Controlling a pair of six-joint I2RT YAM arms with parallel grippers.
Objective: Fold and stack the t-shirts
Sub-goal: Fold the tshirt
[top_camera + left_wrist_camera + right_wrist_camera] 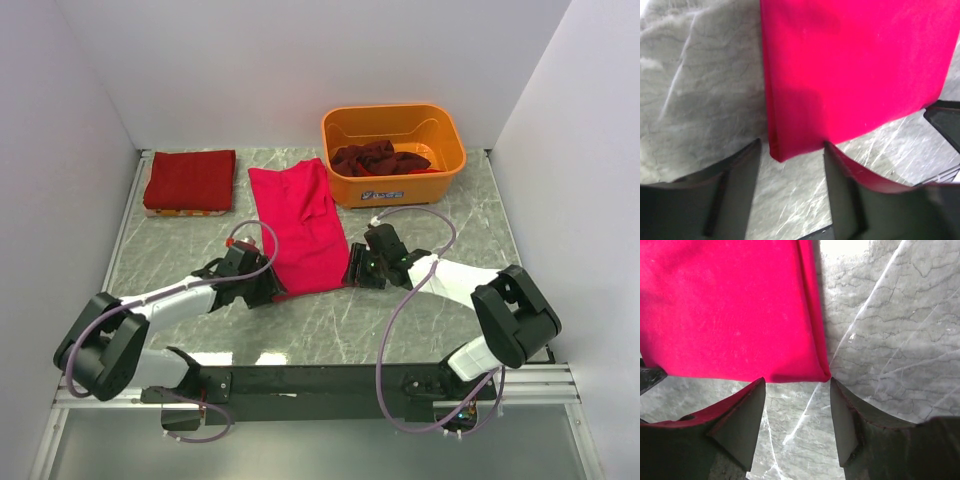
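A bright pink t-shirt (303, 224) lies folded in a long strip on the marble table. My left gripper (268, 288) is open at its near left corner, which lies between the fingers in the left wrist view (790, 145). My right gripper (352, 272) is open at its near right corner (815, 371). Neither holds the cloth. A folded dark red t-shirt (190, 180) lies at the back left. More dark red shirts (380, 158) lie crumpled in the orange bin (394, 150).
The orange bin stands at the back right against the wall. White walls close the table on three sides. Bare marble (330, 325) lies between the shirt and the arm bases.
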